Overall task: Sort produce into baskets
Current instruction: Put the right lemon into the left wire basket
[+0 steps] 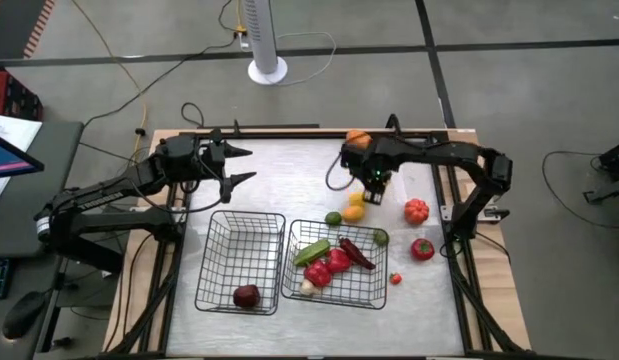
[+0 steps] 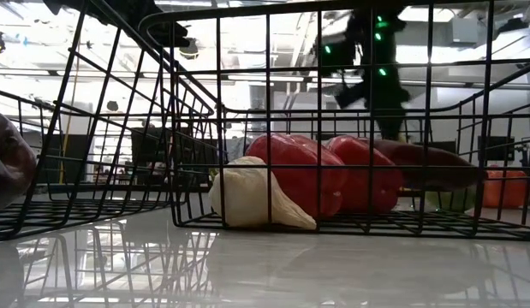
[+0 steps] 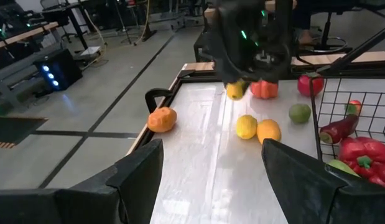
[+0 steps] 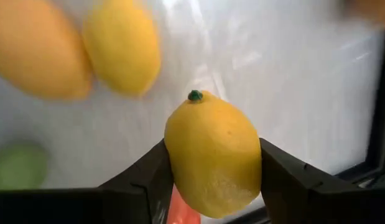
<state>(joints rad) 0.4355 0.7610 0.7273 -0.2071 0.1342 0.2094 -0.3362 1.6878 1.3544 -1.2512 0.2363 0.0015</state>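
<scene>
Above the far half of the table, you see the right gripper [image 4: 212, 165] clamped on a yellow lemon [image 4: 213, 152], lifted clear of a second lemon [image 1: 355, 212], an orange fruit [image 1: 354, 198] and a lime [image 1: 333, 218] lying on the tabletop beside the right basket [image 1: 373, 295]. That basket holds red peppers [image 1: 328, 265], a green piece [image 1: 311, 252], a dark red chili [image 1: 356, 253] and a pale garlic bulb [image 2: 247, 197]; the left basket [image 1: 215, 258] holds one dark red fruit [image 1: 247, 296]. At the table's far left you find the left gripper [image 1: 239, 165] with its fingers apart and empty.
</scene>
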